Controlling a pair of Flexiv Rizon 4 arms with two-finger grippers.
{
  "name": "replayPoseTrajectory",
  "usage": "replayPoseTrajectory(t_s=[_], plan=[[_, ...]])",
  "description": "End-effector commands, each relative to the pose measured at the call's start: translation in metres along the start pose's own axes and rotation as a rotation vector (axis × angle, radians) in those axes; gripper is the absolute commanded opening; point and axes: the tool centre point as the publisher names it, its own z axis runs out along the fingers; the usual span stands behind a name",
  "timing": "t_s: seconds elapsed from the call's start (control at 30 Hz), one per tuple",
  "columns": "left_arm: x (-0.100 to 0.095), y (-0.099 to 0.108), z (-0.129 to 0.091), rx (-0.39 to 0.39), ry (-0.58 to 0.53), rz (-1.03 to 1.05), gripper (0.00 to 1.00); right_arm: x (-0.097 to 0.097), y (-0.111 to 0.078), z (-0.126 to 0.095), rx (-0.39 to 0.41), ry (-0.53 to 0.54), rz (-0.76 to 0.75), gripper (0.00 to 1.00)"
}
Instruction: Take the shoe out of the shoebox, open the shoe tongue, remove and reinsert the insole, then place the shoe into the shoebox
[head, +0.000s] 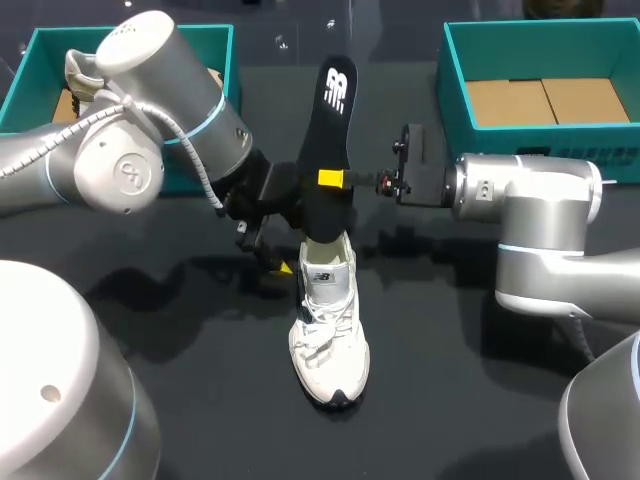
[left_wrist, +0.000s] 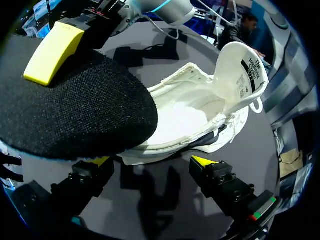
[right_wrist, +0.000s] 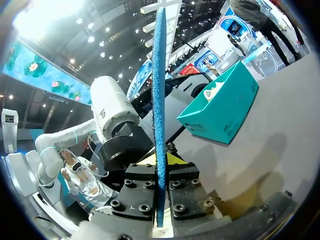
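A white shoe (head: 328, 335) stands on the dark table, toe toward the front edge, its tongue (left_wrist: 240, 75) pulled up. The black insole (head: 335, 140) hangs upright with its lower end at the shoe's opening, and my right gripper (head: 333, 180) is shut on its middle. In the right wrist view the insole (right_wrist: 160, 95) shows edge-on as a blue strip, pinched in the right gripper (right_wrist: 160, 162). My left gripper (left_wrist: 152, 162) stands open at the shoe's (left_wrist: 200, 115) heel, one yellow tip beside it, the other behind it, and neither touching it. In the head view the left gripper (head: 288, 262) is partly hidden behind the insole.
A teal shoebox (head: 545, 40) with a cardboard floor stands at the back right. Another teal box (head: 205, 45) at the back left holds a second shoe, mostly hidden by my left arm. The table is bare in front of the shoe.
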Motion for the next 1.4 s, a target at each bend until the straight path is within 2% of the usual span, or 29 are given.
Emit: replayPoseTrajectory(t_s=[0.03, 0.53, 1.4], plan=[[-0.001, -0.001, 0.001, -0.003, 0.001, 0.001, 1.0, -0.004, -0.003, -0.002, 0.002, 0.011, -0.003, 0.0], [-0.001, -0.001, 0.001, -0.003, 0.001, 0.001, 1.0, -0.008, -0.011, -0.002, 0.008, 0.027, -0.023, 0.0], [-0.001, -0.001, 0.001, -0.003, 0.001, 0.001, 1.0, -0.004, -0.028, 0.001, 0.042, 0.009, -0.033, 0.0]])
